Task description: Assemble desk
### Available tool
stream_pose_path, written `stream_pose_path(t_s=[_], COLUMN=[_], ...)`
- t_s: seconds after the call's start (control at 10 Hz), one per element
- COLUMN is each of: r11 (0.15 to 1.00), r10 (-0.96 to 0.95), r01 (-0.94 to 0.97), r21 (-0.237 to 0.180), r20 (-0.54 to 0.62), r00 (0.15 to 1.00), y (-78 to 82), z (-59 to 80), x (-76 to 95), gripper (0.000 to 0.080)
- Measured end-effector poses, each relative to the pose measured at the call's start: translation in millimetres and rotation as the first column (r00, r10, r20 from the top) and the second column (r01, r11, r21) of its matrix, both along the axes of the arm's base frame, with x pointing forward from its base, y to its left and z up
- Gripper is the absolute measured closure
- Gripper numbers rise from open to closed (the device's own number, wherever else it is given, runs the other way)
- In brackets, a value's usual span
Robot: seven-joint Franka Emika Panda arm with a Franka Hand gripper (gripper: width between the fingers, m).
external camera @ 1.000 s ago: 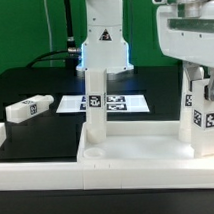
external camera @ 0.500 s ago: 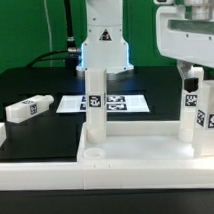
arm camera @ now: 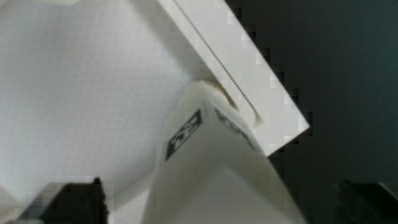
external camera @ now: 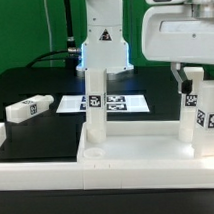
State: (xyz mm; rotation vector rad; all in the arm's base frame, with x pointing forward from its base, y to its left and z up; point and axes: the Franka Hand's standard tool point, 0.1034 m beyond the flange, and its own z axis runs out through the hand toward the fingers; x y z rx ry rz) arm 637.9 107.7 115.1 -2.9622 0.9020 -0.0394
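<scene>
The white desk top (external camera: pixel 137 154) lies upside down at the front, rim up. One white tagged leg (external camera: pixel 95 100) stands in its corner on the exterior view's left. Two more legs (external camera: pixel 201 122) stand close together on the exterior view's right. A fourth leg (external camera: pixel 27 109) lies loose on the black table on the left. My gripper (external camera: pixel 194 80) hangs just above the right-hand legs, open and empty. In the wrist view the gripper (arm camera: pixel 217 205) straddles a standing leg (arm camera: pixel 214 165) without touching it, with the desk top (arm camera: pixel 71 100) below.
The marker board (external camera: pixel 120 102) lies flat behind the desk top. The robot base (external camera: pixel 101 45) stands at the back. A long white rail (external camera: pixel 57 179) runs along the front edge, with a white block end (external camera: pixel 0 137) on the left.
My gripper has opened and let go of the right-hand leg. The front right-hand leg has turned a little; the other legs and the desk top have not moved.
</scene>
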Motion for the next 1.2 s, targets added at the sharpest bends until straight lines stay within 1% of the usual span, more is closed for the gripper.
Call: stream_pose_path(t_s=[0.1,0.4,0.7,0.8,0.9,1.1,1.2], r11=[0.993,0.948,0.887,0.853,0.846,0.85,0.853], r10=[0.115,0.317,0.46,0.522,0.533,0.527,0.522], r01=[-0.115,-0.316,-0.46,-0.521,-0.532,-0.526,-0.521], r21=[-0.008,-0.019,-0.03,-0.035,-0.036,-0.035,-0.034], r20=[0.006,0.011,0.012,0.013,0.012,0.012,0.012], r00=[0.993,0.948,0.888,0.853,0.846,0.85,0.853], y=[0.8,-1.5,-2.0,-3.0,-4.6,-4.9,-4.8], z=[0.8,0.6,0.4,-0.2,-0.9,-0.9,-1.0], x=[0.8,1.2,1.2,1.2,1.2,1.2,1.2], gripper=[0.0151,0.0151,0.0151,0.0151,0.0151,0.041,0.041])
